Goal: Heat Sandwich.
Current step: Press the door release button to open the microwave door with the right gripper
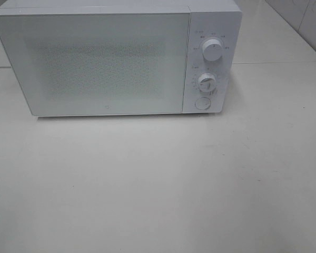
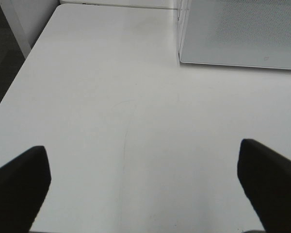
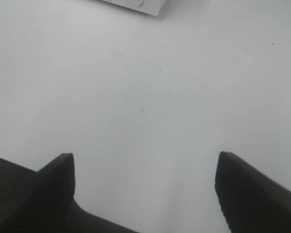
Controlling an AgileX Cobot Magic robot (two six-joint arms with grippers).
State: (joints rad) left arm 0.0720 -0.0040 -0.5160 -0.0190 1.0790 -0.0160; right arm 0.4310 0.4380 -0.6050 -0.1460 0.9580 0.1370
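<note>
The sandwich is out of view in every frame. A white microwave (image 1: 116, 58) stands at the back of the white table (image 1: 158, 184) with its door shut; two round knobs and a button sit on its right panel. Neither arm shows in the high view. In the left wrist view my left gripper (image 2: 143, 182) hangs open over bare table, its dark fingers (image 2: 19, 187) wide apart, with a corner of the microwave (image 2: 237, 34) ahead. My right gripper (image 3: 144, 182) is also open over bare table, nothing between its fingers (image 3: 60, 179); a corner of the microwave (image 3: 136, 5) shows at the frame edge.
The table's left edge (image 2: 19, 73) drops to dark floor in the left wrist view. A seam between table sections (image 1: 276, 62) runs behind the microwave on the right. A tiled wall (image 1: 305, 21) rises at the far right.
</note>
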